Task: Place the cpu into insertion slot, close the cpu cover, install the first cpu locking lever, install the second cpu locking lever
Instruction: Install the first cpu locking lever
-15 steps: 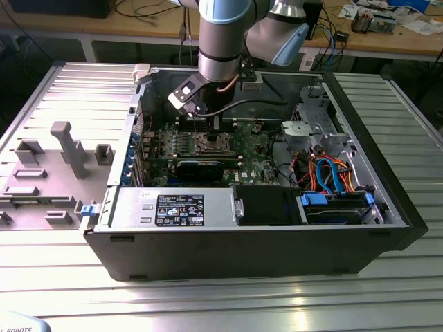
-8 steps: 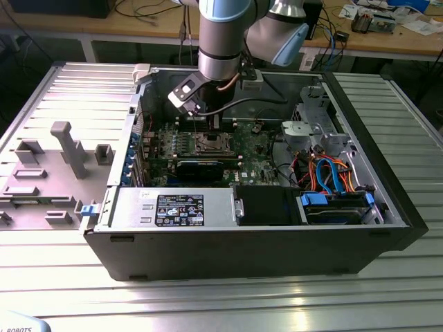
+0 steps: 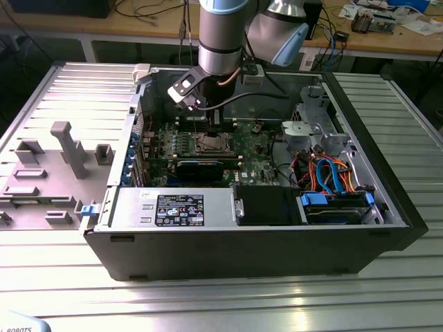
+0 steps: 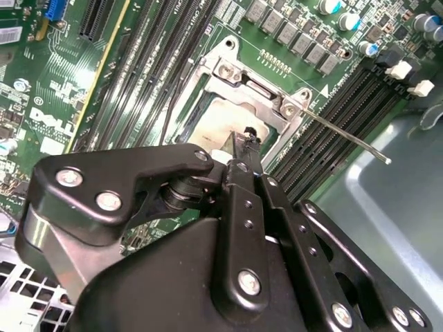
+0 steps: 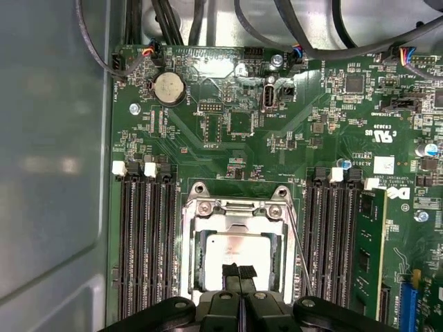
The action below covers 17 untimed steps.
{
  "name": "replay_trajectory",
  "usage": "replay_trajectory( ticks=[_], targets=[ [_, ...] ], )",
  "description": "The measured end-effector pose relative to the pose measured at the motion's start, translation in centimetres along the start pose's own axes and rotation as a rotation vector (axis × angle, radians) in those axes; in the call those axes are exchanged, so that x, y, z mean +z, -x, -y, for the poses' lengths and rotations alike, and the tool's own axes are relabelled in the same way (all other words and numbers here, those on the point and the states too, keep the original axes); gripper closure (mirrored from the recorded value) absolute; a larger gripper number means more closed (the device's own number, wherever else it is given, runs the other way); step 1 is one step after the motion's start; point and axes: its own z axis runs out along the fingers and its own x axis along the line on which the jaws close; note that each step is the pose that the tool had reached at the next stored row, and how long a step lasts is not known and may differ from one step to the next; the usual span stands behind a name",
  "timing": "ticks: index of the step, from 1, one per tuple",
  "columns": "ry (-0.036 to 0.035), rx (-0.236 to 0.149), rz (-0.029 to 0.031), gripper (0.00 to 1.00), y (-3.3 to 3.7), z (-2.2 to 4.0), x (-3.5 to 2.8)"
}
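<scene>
Pincer (image 5: 239, 271) pressed together, tips on cpu cover (image 5: 235, 211) edge above cpu (image 5: 232, 250). Locking lever (image 4: 346, 137) looks unlatched; tips may slip and scrape the chip.

Arm (image 3: 220, 41) above insertion slot (image 3: 210, 144) (case (image 3: 277, 249) open).

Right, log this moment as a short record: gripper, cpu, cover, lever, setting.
gripper: shut, tips over the cpu's top in the first wrist view; contact cannot be told
cpu: silvery side up, flat in the insertion slot
cpu cover: down around the cpu, which shows through its window
lever: thin rod sticking out from a socket corner over the memory slots, apparently unlatched
setting: green motherboard inside an open computer case
</scene>
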Motion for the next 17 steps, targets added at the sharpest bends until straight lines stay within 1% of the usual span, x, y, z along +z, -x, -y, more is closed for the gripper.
replay_trajectory(
  ticks=[13,14,17],
  targets=[
    [0.0,0.0,0.0008,0.89,-0.04,0.03,-1.5],
    [0.0,0.0,0.001,0.89,-0.05,0.04,-1.92],
    [0.0,0.0,0.0009,0.89,-0.07,0.05,-2.38]
  ],
)
